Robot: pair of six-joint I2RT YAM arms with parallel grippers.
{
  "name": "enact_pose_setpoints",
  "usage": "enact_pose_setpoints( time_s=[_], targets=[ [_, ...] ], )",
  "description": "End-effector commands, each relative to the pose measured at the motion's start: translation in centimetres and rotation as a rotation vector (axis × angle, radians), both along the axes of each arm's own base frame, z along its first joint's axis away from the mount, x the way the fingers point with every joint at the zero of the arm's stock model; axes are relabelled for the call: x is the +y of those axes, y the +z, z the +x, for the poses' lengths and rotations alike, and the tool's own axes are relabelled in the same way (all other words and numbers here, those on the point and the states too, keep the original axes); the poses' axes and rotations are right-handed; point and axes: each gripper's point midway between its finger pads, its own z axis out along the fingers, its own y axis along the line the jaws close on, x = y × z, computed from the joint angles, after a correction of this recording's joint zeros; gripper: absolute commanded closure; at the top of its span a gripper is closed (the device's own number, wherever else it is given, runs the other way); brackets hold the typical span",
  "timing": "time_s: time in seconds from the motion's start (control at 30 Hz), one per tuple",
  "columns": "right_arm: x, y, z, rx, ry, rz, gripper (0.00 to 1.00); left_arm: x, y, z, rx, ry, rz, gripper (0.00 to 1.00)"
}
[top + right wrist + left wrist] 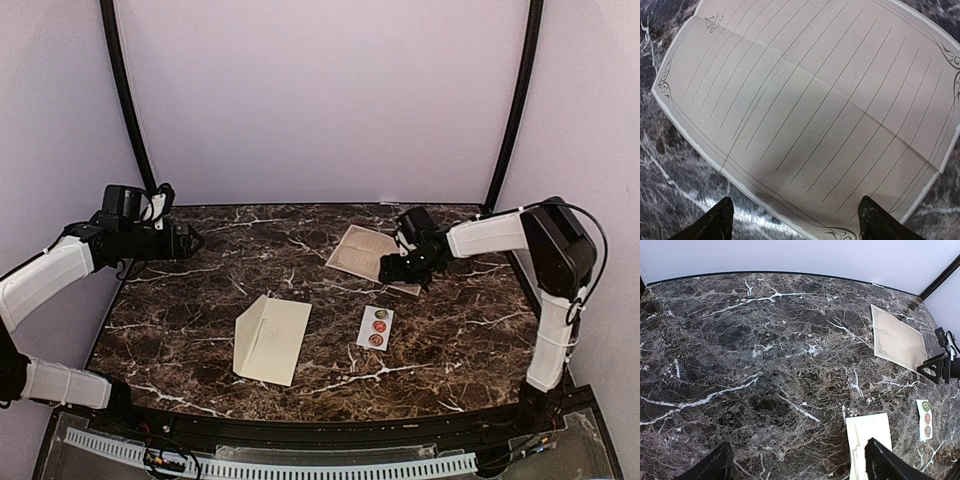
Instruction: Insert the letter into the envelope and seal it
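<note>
Over the far right of the bench (470,330), the right pincer (795,215) hangs just above the lined letter (805,115). Its fingers are spread wide across the sheet's near edge and grip nothing. Well apart to the left, the left pincer (190,240) hovers above the bench's rear left corner, likewise wide open and empty. Nearer the front, the envelope (270,340) lies flat, a sticker strip (376,327) near its right side.

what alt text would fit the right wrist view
A tan lined paper letter with an ornate dark border and fold creases lies on a dark white-veined marble table. The right gripper's black fingertips stand wide apart at the bottom of the view.
</note>
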Motion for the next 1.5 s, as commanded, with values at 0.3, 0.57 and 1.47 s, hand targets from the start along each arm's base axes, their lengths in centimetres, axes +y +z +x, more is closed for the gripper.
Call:
enact_pose_setpoints(
  time_s=[0.3, 0.57, 1.47],
  targets=[
    [-3.0, 1.9, -10.5, 0.149, -0.113, 0.139, 0.18, -0.3, -0.4, -0.1, -0.003, -0.022, -0.013, 0.11],
    [-6.9, 10.2, -5.7, -0.092, -0.149, 0.069, 0.07, 0.0, -0.8, 0.1, -0.003, -0.012, 0.009, 0.11],
    [-12.1, 1.6, 0.7, 0.024, -0.125, 0.213, 0.11, 0.1, -2.2, 0.4, 0.035, -0.012, 0.029, 0.11]
  ],
)
